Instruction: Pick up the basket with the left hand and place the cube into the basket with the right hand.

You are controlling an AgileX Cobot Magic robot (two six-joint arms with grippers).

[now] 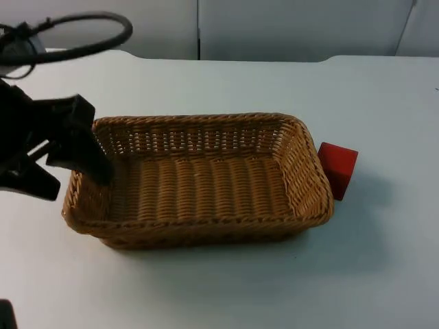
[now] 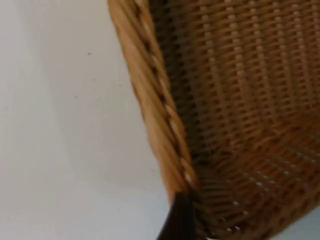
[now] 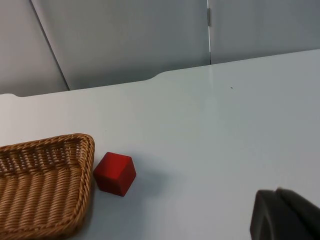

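A woven wicker basket (image 1: 206, 120) sits in the middle of the white table, with a soft shadow under it and to its right. My left gripper (image 1: 74, 181) is open at the basket's left wall, one finger inside and one outside. In the left wrist view the braided rim (image 2: 150, 105) runs down to a black fingertip (image 2: 179, 222). A red cube (image 1: 338, 168) stands just off the basket's right end, and the basket's rim covers its left edge. The right wrist view shows the cube (image 3: 115, 173) beside the basket corner (image 3: 55, 145), well ahead of my right gripper's fingertip (image 3: 285, 216).
The grey partition wall (image 1: 288, 27) closes the far edge of the table (image 1: 226, 288). Bare table surface lies to the right of the cube and in front of the basket.
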